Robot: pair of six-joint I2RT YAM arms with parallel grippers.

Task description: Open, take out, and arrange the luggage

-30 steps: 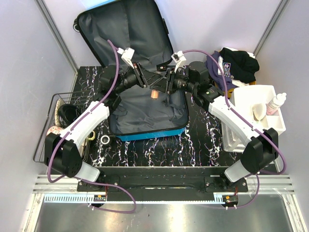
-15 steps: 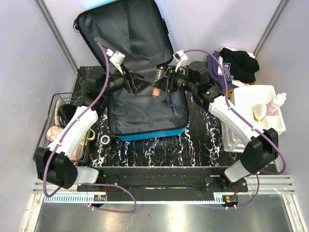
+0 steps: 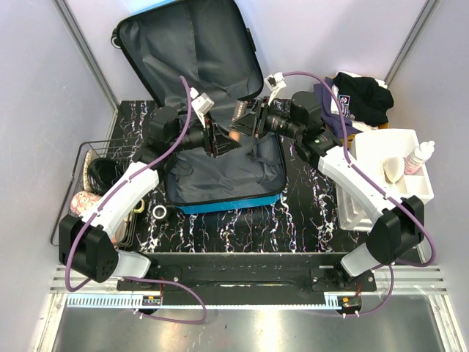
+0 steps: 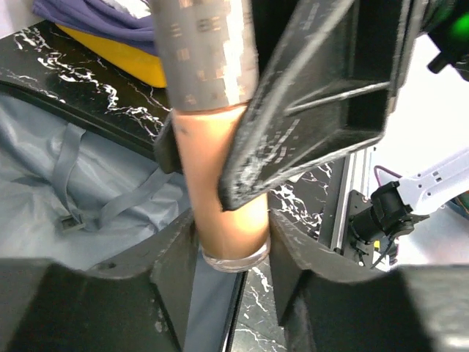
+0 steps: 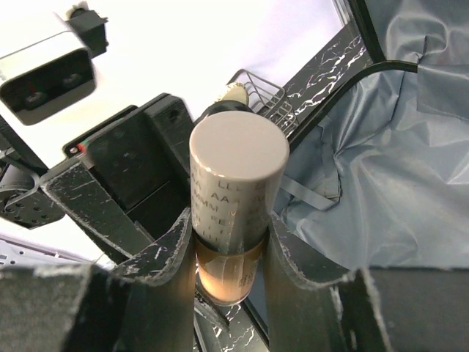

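From above, the open luggage lies mid-table, lid standing up at the far side. The left gripper and right gripper meet over it. Left wrist view: the left fingers pinch a peach bottle. Right wrist view: the right fingers pinch it too.

Airspace over the middle of the suitcase is blocked by the left gripper and right gripper, both clamped on one bottle. Its near half is left free. The back is closed off by the raised lid, the left by a wire basket, the right by a white organiser. A bare strip of table is left in front.
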